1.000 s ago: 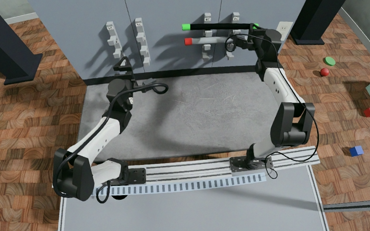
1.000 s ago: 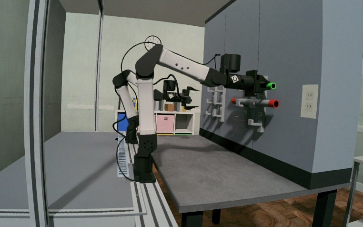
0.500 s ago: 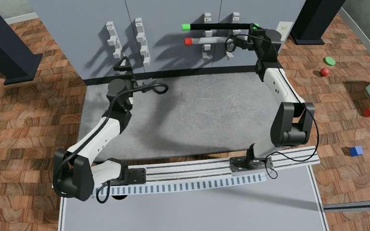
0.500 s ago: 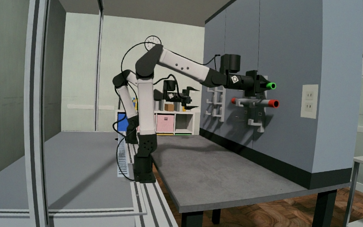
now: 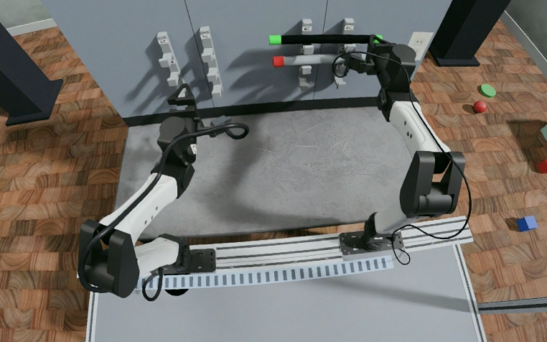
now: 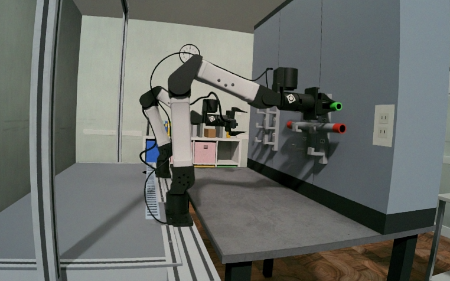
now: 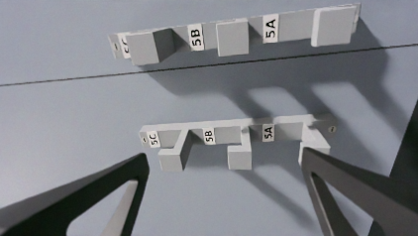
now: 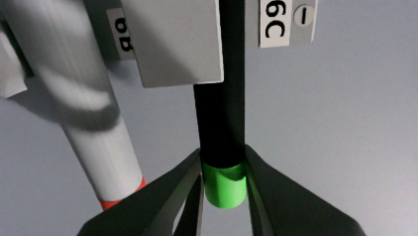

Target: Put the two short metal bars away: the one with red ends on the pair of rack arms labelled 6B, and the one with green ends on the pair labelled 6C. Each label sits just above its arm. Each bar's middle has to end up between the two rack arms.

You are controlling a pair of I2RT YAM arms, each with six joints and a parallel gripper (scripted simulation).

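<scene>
The green-ended bar (image 5: pixel 326 39) (image 8: pixel 223 119) has a black body and lies across the rack pair labelled 6C, behind the arm's upturned front block (image 8: pixel 173 45) in the right wrist view. Its middle appears between the two arms. My right gripper (image 5: pixel 374 40) (image 8: pixel 223 154) is shut on its right end, at the green cap. The red-ended bar (image 5: pixel 292 60) (image 6: pixel 326 127) (image 8: pixel 94 134) has a grey body and lies just below, across the 6B arms; its right end is hidden in the top view. My left gripper (image 6: pixel 244 121) (image 7: pixel 221 158) is open and empty, facing the 5A–5C racks.
The 5-series rack strips (image 7: pixel 233 38) (image 5: pixel 212 72) stand on the wall at the left in the top view. The grey table (image 5: pixel 301 169) lies below both arms. A wall outlet (image 6: pixel 382 126) is right of the 6-series racks. The lowest 6-series arms (image 6: pixel 315 152) hold no bar.
</scene>
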